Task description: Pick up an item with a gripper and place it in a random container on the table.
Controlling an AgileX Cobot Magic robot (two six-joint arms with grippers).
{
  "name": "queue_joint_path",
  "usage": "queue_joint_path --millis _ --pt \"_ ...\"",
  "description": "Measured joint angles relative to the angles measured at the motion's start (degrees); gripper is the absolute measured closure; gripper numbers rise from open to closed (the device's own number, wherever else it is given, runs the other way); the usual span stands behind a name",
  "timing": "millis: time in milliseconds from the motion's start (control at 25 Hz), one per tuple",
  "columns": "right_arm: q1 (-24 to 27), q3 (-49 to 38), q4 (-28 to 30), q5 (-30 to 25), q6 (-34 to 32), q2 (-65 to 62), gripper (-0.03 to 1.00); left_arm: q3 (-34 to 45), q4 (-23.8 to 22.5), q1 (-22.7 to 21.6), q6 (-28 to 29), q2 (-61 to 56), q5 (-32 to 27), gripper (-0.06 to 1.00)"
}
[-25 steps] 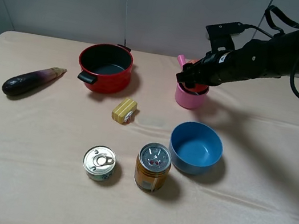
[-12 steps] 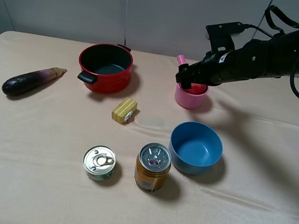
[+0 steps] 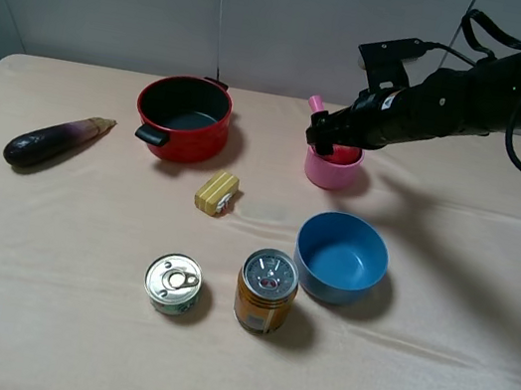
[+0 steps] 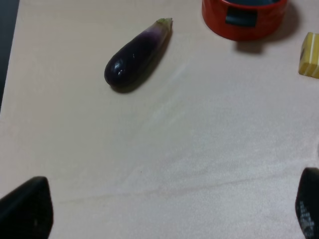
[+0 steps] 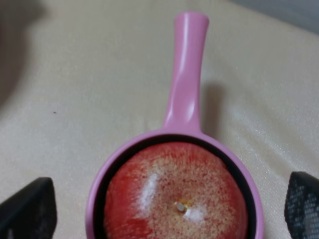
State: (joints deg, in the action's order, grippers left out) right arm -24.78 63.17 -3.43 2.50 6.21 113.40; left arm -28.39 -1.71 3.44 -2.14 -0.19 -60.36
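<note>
Round glossy red speckled fruit (image 5: 175, 198) sits inside small pink saucepan (image 5: 99, 191), stem up, filling dark interior. Right tool (image 5: 164, 201) hovers directly above, jaws wide, gripping nothing; fingertips (image 5: 27, 206) flank pan. Pan on beige cloth worktop (image 3: 66, 322), red pot with black handles (image 3: 183, 118) at its 9 o'clock, blue bowl (image 3: 340, 258) at 6. Left tool (image 4: 164, 209) wide, over bare cloth near dark purple eggplant (image 4: 137, 54).

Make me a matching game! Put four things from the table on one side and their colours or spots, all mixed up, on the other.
Things:
1. eggplant
2. bowl
3. red fruit
4. yellow block

Matches:
A. inside the pink saucepan
B. blue
C. dark purple
D. between the red pot and the two cans

Pairs: 1-C, 2-B, 3-A, 4-D
</note>
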Motion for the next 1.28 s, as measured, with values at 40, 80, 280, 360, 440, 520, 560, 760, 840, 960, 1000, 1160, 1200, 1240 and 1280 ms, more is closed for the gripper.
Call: queue_joint_path --millis 40,80,280,360,440,520,560,760,840,960,1000,1160,1200,1240,1280 --pt "0.0 0.0 0.0 0.0 0.0 0.0 0.27 0.0 0.0 0.0 0.0 0.0 0.0 -0.04" --pt "0.0 0.0 0.0 -0.1 0.0 0.0 0.27 0.0 0.0 0.0 0.0 0.0 0.0 -0.04" --pt "0.0 0.0 0.6 -1.0 0.0 -1.1 0.27 0.0 0.0 0.0 0.0 0.0 0.0 -0.04" --pt "0.0 0.0 1.4 -2.5 0.0 -2.4 0.27 0.0 0.0 0.0 0.0 0.0 0.0 -0.04" --pt "0.0 0.0 1.9 -4.1 0.0 -4.4 0.27 0.0 0.0 0.0 0.0 0.0 0.0 -0.04" --pt "0.0 0.0 2.2 -6.3 0.0 -6.7 0.27 0.0 0.0 0.0 0.0 0.0 0.0 -0.04" --pt "0.0 0.0 2.2 -7.7 0.0 -7.9 0.27 0.0 0.0 0.0 0.0 0.0 0.0 -0.04" --pt "0.0 0.0 3.1 -15.0 0.0 -14.6 0.27 0.0 0.0 0.0 0.0 0.0 0.0 -0.04" --pt "0.0 -0.1 3.7 -17.7 0.0 -17.3 0.27 0.0 0.0 0.0 0.0 0.0 0.0 -0.04" --pt "0.0 -1.9 4.1 -19.4 0.0 -21.8 0.27 0.0 0.0 0.0 0.0 0.0 0.0 -0.04" --pt "0.0 -2.7 4.1 -19.8 0.0 -23.6 0.27 0.0 0.0 0.0 0.0 0.0 0.0 -0.04" --pt "0.0 -7.9 4.1 -20.6 0.0 -30.7 0.27 0.0 0.0 0.0 0.0 0.0 0.0 -0.04" --pt "0.0 -9.1 4.1 -20.8 0.0 -32.3 0.27 0.0 0.0 0.0 0.0 0.0 0.0 -0.04" --pt "0.0 -10.1 4.1 -21.2 0.0 -34.3 0.27 0.0 0.0 0.0 0.0 0.0 0.0 -0.04" --pt "0.0 -11.1 4.1 -21.6 0.0 -36.1 0.27 0.0 0.0 0.0 0.0 0.0 0.0 -0.04"
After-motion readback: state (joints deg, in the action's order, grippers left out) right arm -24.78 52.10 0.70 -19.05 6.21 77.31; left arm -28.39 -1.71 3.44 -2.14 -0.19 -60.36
